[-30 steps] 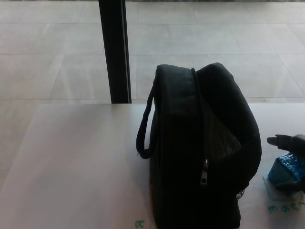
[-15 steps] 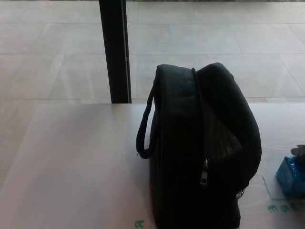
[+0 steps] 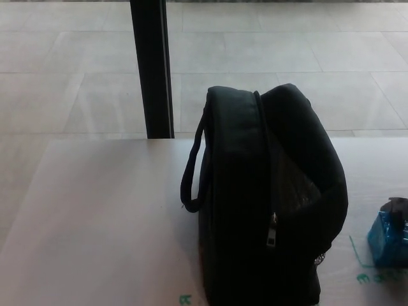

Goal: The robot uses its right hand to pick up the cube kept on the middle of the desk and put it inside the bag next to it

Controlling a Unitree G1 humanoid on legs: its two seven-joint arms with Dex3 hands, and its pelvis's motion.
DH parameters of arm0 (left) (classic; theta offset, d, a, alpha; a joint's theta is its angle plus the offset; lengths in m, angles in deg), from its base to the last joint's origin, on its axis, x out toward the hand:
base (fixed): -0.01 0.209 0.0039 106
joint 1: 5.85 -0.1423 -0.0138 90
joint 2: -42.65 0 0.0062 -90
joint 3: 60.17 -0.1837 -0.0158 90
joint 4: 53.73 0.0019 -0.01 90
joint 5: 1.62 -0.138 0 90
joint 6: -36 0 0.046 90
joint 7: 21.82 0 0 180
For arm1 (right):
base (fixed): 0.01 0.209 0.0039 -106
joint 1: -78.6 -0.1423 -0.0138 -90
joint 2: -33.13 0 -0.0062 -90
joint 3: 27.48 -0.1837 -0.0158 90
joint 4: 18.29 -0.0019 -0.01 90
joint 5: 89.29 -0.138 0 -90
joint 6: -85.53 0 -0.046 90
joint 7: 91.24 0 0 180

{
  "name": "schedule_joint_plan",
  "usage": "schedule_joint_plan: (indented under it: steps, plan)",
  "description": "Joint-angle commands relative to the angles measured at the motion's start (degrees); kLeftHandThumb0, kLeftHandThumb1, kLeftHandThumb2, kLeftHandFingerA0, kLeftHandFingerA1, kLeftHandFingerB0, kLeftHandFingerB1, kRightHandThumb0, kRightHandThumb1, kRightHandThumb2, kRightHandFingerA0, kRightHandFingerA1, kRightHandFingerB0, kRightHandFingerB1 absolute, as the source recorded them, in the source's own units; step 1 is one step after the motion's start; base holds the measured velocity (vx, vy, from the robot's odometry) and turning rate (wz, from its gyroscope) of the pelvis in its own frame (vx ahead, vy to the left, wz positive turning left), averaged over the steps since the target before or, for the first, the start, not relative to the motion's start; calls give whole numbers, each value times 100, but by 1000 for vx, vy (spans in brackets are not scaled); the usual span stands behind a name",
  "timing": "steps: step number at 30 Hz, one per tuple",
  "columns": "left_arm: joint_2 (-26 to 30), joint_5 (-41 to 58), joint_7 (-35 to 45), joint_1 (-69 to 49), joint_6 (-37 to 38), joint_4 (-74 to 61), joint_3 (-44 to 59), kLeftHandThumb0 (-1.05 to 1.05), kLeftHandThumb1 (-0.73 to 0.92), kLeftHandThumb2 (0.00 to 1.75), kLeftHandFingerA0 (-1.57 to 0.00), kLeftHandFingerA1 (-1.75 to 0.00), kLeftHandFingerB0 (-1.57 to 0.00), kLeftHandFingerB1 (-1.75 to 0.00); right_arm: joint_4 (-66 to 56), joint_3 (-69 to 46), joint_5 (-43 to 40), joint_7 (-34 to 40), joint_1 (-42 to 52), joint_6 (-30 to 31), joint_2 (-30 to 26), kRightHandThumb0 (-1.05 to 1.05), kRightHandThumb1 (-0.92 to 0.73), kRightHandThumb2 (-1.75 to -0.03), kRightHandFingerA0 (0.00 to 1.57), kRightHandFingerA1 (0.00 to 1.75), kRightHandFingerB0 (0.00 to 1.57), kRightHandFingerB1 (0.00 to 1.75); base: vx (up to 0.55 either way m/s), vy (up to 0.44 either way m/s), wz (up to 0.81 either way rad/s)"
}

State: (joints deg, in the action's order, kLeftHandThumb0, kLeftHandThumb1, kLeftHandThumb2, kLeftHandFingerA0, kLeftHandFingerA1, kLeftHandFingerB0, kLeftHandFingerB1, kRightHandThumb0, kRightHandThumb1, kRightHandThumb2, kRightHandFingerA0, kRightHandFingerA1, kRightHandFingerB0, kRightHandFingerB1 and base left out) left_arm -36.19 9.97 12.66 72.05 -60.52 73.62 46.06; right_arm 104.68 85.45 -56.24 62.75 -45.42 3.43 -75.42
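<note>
1. Since the frame a second ago, the right hand (image 3: 399, 205) has drawn back toward the right edge: the finger that reached across above the cube (image 3: 389, 237) no longer shows, and only a dark tip remains at the cube's top. The whole view has also shifted slightly, which is camera motion, not movement of the bag (image 3: 271, 204).
2. Cube: blue, resting on the desk (image 3: 95, 217) at the right edge of the view, beside a green mark drawn on the surface; it sits just right of the bag and is partly cut off by the frame.
3. Bag: black, upright at the middle of the desk, strap loop on its left side, zip running down its near face; the upper right flap appears parted, though the opening itself is dark.
4. Right hand: too little is visible to tell whether its fingers are spread or closed, or whether they grip the cube.
5. Left hand: not in view.
6. Step in hand, as judged: securing the cube. A sound grasp would close squarely on opposite faces, lift clear of the desk, then travel left above the bag's top before lowering into the gap.
</note>
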Motion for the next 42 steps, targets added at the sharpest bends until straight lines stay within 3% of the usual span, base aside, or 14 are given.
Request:
schedule_joint_plan:
  steps: [1,3,5,6,9,11,13,18,21,23,31,34,36,42]
  plan:
    - [18,65,-32,-152,126,-222,84,-73,83,64,-23,-54,-13,-38,-98,-43,5,851,377,-639,264,-41,-71,-61,101,103,22,32,0,0,0]
    - [21,86,-22,-169,59,-260,99,-72,83,64,-22,-53,-13,-38,-128,-47,75,1012,421,-615,321,-46,-60,-88,97,103,15,45,0,0,0]
    - [-12,119,-39,-128,67,-169,137,-73,82,63,-24,-54,-13,-38,-136,-81,89,1140,476,-591,361,-37,-73,-62,92,119,26,34,0,0,0]
    - [-14,91,-82,-134,40,-208,122,-76,66,90,-21,-56,-12,-46,-94,-104,81,1226,509,-652,364,-42,-64,-87,92,111,23,46,0,0,0]
    - [26,26,-36,-120,118,-173,64,-77,67,91,-19,-56,-10,-46,-24,-97,133,1437,596,-917,288,-23,-79,-66,65,146,48,40,0,0,0]
    - [15,2,-128,-105,74,-186,62,-76,64,94,-22,-56,-10,-46,-2,-67,203,1570,644,-1035,230,-16,-74,-82,75,139,86,65,0,0,0]
    - [16,5,-124,-22,24,-126,42,-72,82,64,-26,-53,-15,-39,8,52,464,1749,669,-974,91,-13,-65,-75,90,166,74,135,0,0,0]
    - [27,-63,-175,66,82,15,-20,-73,82,63,-27,-51,-17,-38,79,133,666,2102,754,-1066,-111,-21,-68,-78,77,171,70,140,0,0,0]
    - [16,24,-145,100,-70,-6,5,-70,83,64,-24,-52,-15,-38,223,190,770,2440,766,-1331,-250,-20,-65,-89,81,165,82,107,0,0,0]
    - [7,60,-158,96,-91,20,40,-69,83,65,-25,-50,-16,-38,322,226,858,2745,750,-1536,-352,-18,-62,-83,93,169,71,139,0,0,0]
    - [0,73,-203,9,-233,-127,36,-68,83,64,-24,-49,-15,-36,376,11,733,3586,859,-2060,-386,-28,-58,-86,94,161,90,82,0,0,0]
    - [-22,56,-299,-19,-238,-177,48,-69,81,63,-26,-49,-18,-37,396,-75,692,3703,824,-2162,-353,-24,-63,-87,87,163,83,95,0,0,0]
    - [29,30,-208,20,-112,-50,22,-70,82,64,-25,-49,-16,-37,128,-412,394,3557,533,-2121,-231,-22,-59,-95,85,175,69,148,0,0,0]
    - [47,32,-183,34,19,78,40,-68,81,64,-26,-51,-17,-38,-101,-860,149,3104,17,-2054,-171,-21,-56,-104,85,174,72,155,0,0,0]
